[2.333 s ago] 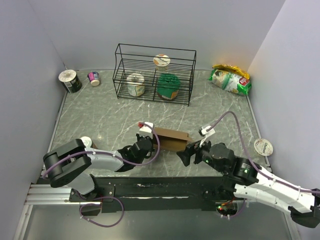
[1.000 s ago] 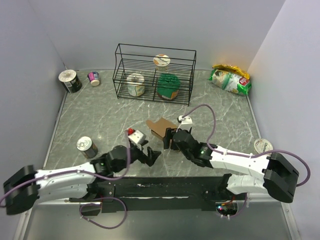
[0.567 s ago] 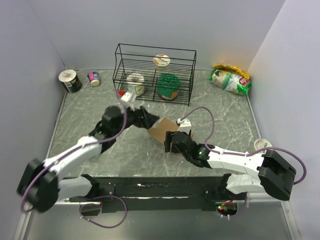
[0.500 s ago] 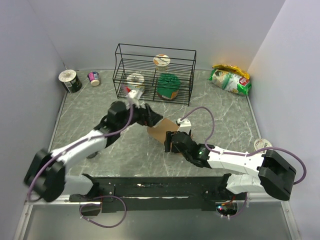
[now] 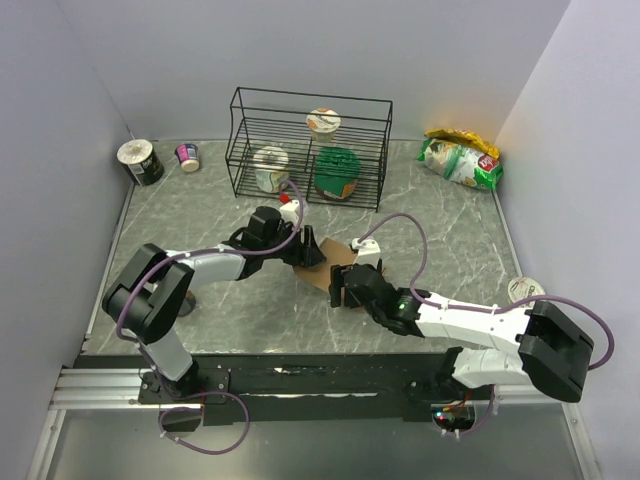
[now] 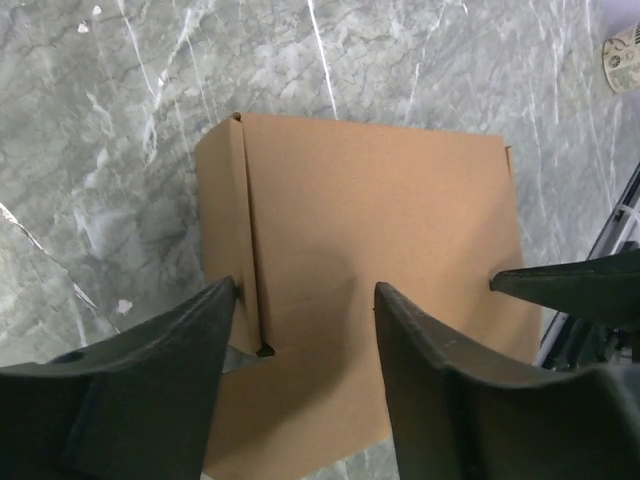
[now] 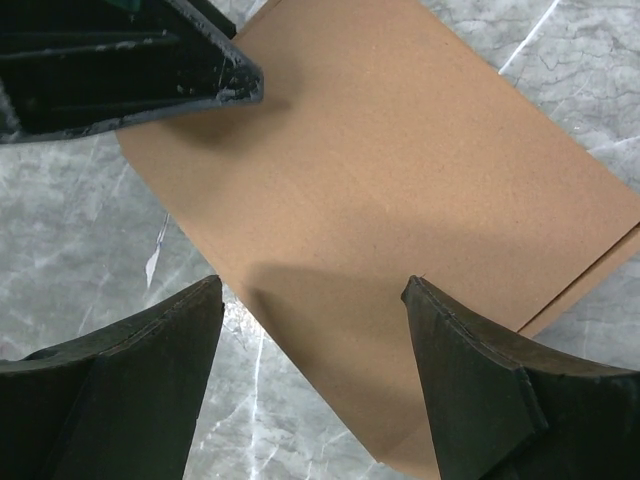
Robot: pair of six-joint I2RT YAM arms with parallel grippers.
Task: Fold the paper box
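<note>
Both spread open and holding nothing, the left tool (image 6: 305, 300) and right tool (image 7: 312, 295) hover over opposite ends of the paper box (image 6: 380, 250). It lies flat mid-counter (image 5: 200, 230), slightly toward the near edge, probably so they can brace it for folding.

Back centre: I see a wire rack (image 5: 310, 145).
Back right: snack bag (image 5: 459, 158).
Back left: can (image 5: 140, 161), small cup (image 5: 188, 156).
</note>
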